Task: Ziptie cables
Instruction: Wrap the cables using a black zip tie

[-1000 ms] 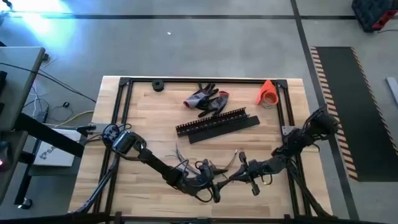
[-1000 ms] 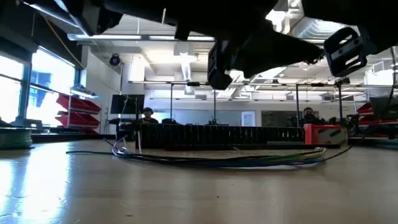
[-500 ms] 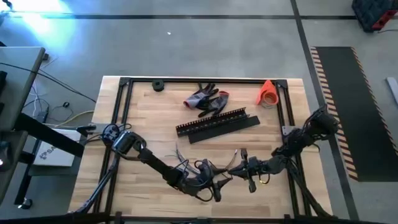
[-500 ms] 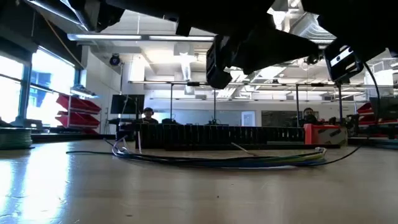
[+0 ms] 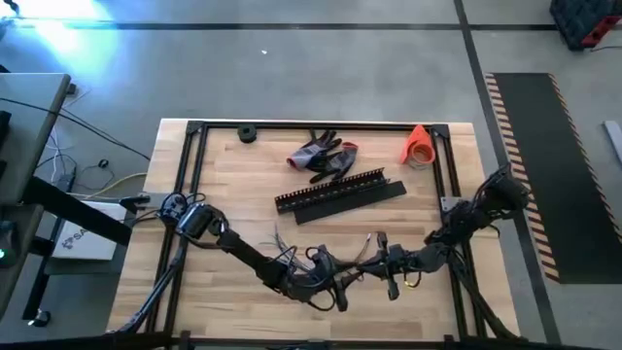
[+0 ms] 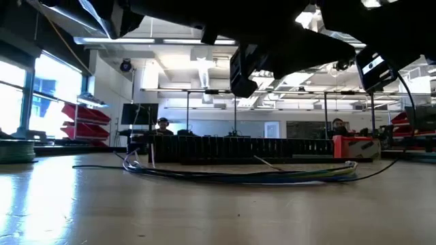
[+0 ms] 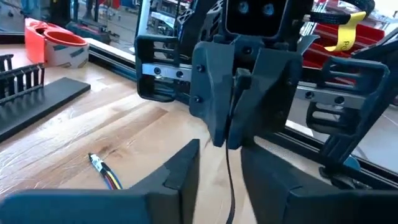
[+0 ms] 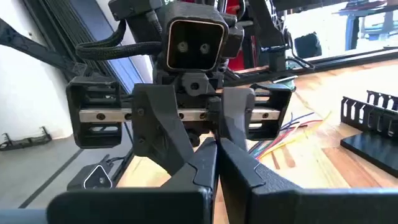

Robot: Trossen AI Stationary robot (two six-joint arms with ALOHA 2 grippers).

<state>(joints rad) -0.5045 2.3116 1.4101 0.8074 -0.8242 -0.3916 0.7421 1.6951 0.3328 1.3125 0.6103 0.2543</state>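
Note:
The cables (image 6: pixel 252 175) lie as a loose bundle of thin wires on the wooden table, under both arms; their coloured ends (image 7: pixel 102 172) show in the left wrist view. My two grippers face each other tip to tip above the bundle, near the table's near edge. My right gripper (image 8: pixel 217 152) is shut on a thin black wire (image 7: pixel 230 162), one of the bundle's by its look. My left gripper (image 7: pixel 221 149) is open. The wire runs down between its fingers, and I cannot tell whether it touches them. My right gripper pinches the thin black wire's upper part (image 7: pixel 234 87) between its two fingertips. The fingers come level from the table's right. The wire hangs down from them in a slight curve, clear of the table as far as it shows.
Two long black strips, one slotted, lie at mid-table. Behind them are grey-and-red gloves (image 5: pixel 323 154), an orange cone-shaped thing (image 5: pixel 418 144) and a black ring (image 5: pixel 246 133). A black frame rail (image 5: pixel 185 194) runs round the tabletop.
My right gripper has gone a little toward the far edge and closer to my left gripper, and has turned somewhat at the wrist. The cables have stayed where they were.

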